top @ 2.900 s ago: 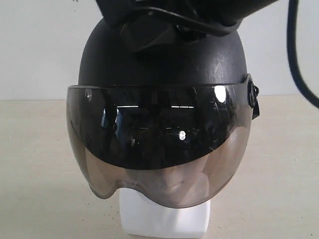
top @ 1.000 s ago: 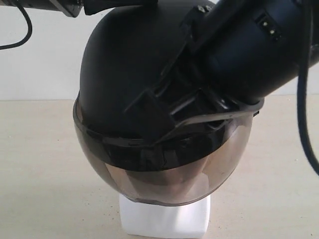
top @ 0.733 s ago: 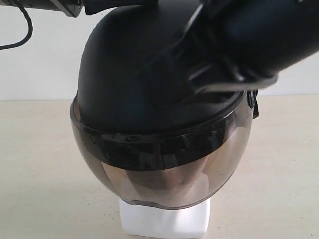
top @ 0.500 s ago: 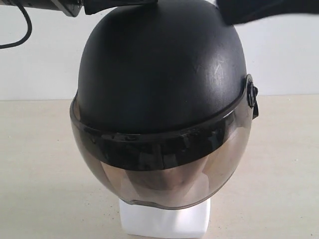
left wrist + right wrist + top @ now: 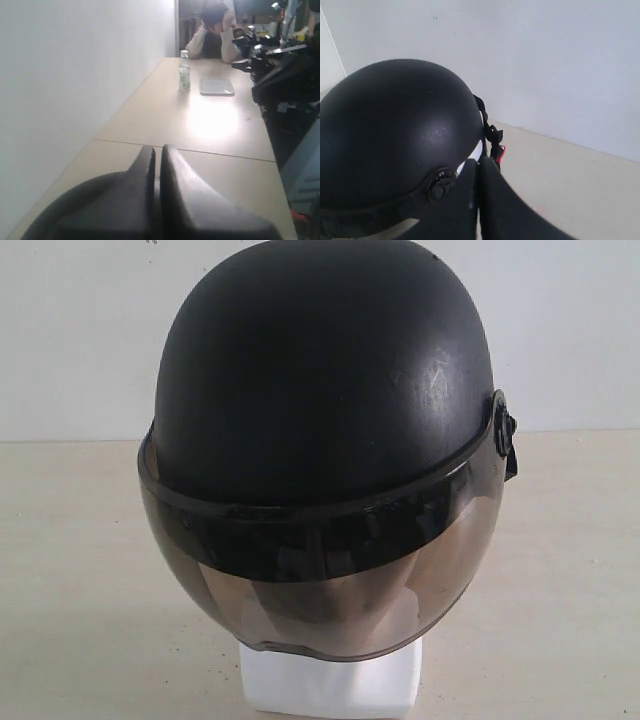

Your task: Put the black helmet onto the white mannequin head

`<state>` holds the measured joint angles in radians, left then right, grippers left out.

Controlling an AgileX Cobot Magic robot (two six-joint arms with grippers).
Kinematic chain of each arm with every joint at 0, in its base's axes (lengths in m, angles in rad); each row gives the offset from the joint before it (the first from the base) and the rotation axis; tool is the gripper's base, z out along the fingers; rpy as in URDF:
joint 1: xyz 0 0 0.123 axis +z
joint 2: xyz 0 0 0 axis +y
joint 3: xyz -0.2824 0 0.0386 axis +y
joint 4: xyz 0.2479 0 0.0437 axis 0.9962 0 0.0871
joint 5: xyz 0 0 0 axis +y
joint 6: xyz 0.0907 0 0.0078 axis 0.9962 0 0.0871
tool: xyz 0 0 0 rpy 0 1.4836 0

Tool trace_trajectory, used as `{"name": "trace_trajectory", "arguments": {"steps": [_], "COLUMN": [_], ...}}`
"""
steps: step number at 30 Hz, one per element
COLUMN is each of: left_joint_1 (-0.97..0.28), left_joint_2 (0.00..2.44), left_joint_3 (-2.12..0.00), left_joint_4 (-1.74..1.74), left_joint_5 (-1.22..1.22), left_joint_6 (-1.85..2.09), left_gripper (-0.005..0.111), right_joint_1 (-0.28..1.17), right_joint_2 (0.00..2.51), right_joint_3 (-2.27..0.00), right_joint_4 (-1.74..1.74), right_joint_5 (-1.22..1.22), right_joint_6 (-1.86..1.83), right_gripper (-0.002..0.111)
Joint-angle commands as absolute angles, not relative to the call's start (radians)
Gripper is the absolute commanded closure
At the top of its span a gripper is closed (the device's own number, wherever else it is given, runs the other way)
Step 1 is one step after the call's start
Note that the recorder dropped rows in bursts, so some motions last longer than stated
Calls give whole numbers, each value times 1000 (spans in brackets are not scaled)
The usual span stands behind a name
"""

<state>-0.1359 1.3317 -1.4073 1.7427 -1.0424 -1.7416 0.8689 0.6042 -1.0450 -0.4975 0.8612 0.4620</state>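
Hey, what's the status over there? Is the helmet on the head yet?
Left gripper shut, empty. Right gripper shut, empty. Black helmet seated on white mannequin head, visor down over the face. Nothing seen in the way.

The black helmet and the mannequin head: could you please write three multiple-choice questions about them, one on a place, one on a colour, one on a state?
1. Where is the black helmet?
A. in a box
B. on the white mannequin head
C. on a shelf

2. What colour is the part of the head that shows below the visor?
A. red
B. white
C. blue

3. How is the visor?
A. lowered over the face
B. flipped up over the shell
C. taken off the helmet

Key: B, the shell sits over the head; B, the block under the visor is white; A, the tinted visor covers the face.
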Motion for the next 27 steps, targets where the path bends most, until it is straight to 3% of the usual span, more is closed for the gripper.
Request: {"name": "trace_trajectory", "arguments": {"steps": [1, 10, 18, 27], "left_joint_1": [-138, -138, -138, -138], "left_joint_2": [1257, 963, 683, 506], "left_joint_3": [-1332, -920, -525, -201], "left_joint_4": [1744, 1744, 1744, 1744], "left_joint_5": [-870, -392, -73, 0], "left_joint_6": [-1780, -1731, -1841, -1843], "left_gripper": [102, 102, 102, 102], "right_joint_1": [867, 867, 867, 867], "right_joint_2": [515, 488, 488, 488], "right_joint_3": [-861, -535, -389, -136], "right_joint_4": [-614, -1125, -1520, -1677], "right_joint_5": [621, 454, 623, 738], "right_joint_6": [562, 985, 1479, 1992], "right_gripper": [108, 108, 108, 108]}}
